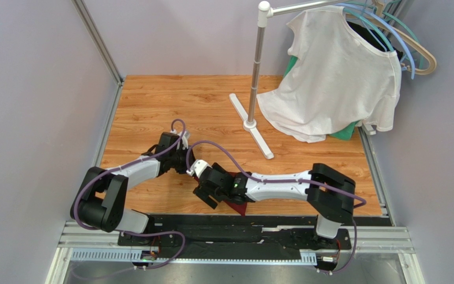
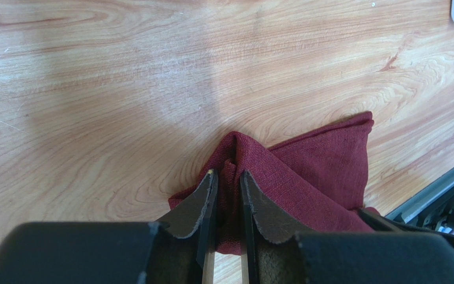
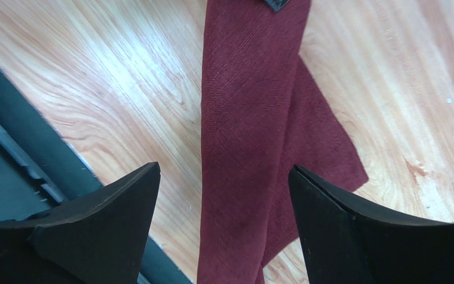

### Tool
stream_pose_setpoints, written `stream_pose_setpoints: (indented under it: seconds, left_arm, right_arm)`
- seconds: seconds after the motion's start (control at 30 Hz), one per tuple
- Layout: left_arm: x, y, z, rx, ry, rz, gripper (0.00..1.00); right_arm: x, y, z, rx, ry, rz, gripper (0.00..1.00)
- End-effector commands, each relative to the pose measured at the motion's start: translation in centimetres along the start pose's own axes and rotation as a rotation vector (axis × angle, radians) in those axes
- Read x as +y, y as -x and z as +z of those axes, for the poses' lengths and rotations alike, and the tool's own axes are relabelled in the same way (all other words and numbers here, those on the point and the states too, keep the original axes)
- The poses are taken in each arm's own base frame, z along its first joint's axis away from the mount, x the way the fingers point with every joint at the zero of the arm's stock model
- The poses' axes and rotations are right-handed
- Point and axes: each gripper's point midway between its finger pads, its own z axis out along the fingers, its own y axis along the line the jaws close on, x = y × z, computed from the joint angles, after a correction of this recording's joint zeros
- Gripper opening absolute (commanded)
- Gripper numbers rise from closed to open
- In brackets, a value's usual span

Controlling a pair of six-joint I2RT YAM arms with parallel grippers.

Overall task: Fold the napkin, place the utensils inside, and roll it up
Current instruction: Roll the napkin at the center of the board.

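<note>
**Item:** napkin (image 2: 318,171), maroon cloth. It sits at the near edge of the worktop (image 2: 93,89), just beside the black rail (image 3: 10,160), bunched rather than flat.

**Left gripper** (image 2: 228,177): jaws pinching a raised ridge of the cloth.

**Right gripper** (image 3: 223,177): jaws spread wide, with a lifted strip of cloth running between them, ungripped.

**Hazards for you:**
- The thin pinch may slip if you pull.
- The right jaws may close on doubled layers and skew the fold.
- A near corner may drag onto the rail and snag.

napkin (image 1: 237,207): mostly hidden under right arm (image 1: 277,184) | its fold: partly hidden behind left fingers (image 2: 197,208), seemingly pinched
</note>
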Motion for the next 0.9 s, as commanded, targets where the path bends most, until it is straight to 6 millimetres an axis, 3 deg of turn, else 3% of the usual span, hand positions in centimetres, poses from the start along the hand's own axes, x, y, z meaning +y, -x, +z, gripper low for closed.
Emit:
stream_pose_setpoints:
  seconds: [0.0, 0.2, 0.4, 0.5, 0.8, 0.87]
  left_arm:
    - [-0.3, 0.2, -0.1, 0.013, -0.002, 0.039, 0.09]
    - [-0.4, 0.1, -0.2, 0.017, -0.007, 0.038, 0.09]
    - [-0.9, 0.3, -0.4, 0.011, -0.019, 0.033, 0.14]
    - [-1.1, 0.7, -1.0, -0.003, -0.013, 0.023, 0.28]
    - [-1.7, 3.5, -3.7, -0.101, 0.050, 0.016, 0.70]
    - [-1.4, 4.3, -4.6, -0.145, 0.073, 0.012, 0.71]
  right_arm:
    - [0.2, 1.4, 1.0, -0.035, -0.061, -0.044, 0.82]
    - [0.2, 0.0, 2.1, -0.005, -0.088, -0.053, 0.74]
    - [-0.3, -1.3, 2.5, 0.033, -0.120, -0.025, 0.47]
    - [-0.4, -2.0, 2.4, 0.046, -0.126, -0.003, 0.35]
    - [0.4, -4.3, 2.3, 0.064, -0.027, 0.148, 0.29]
    - [0.7, -4.1, 2.0, 0.052, 0.019, 0.181, 0.28]
